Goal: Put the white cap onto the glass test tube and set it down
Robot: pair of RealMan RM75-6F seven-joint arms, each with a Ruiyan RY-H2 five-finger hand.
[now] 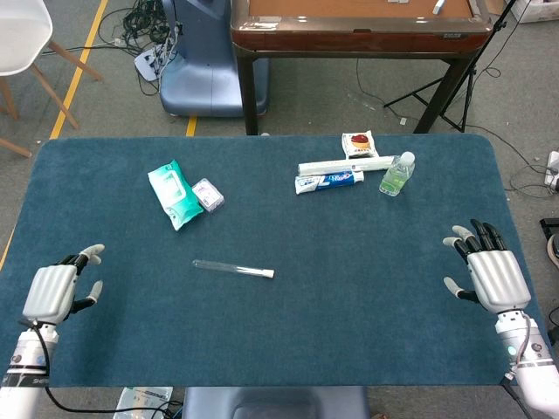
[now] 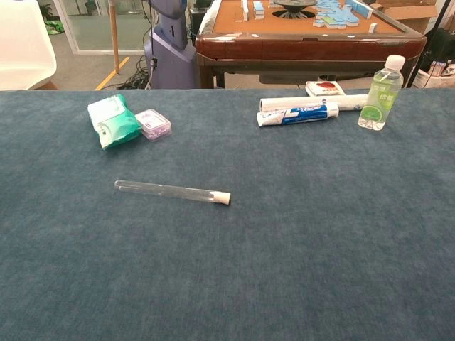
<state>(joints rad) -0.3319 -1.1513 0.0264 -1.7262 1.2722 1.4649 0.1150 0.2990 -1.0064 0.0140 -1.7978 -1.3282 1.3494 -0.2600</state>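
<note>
Glass test tube, clear and slim, lies mid-desk with its white cap on; left hand and right hand hover empty, fingers apart, at the edges. Looks finished.

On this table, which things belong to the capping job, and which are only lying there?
Job:
test tube, lying flat
white cap, on the tube's end

Lying about:
green wipes pack
small purple box
toothpaste tube
long white box
snack packet
bottle
</note>
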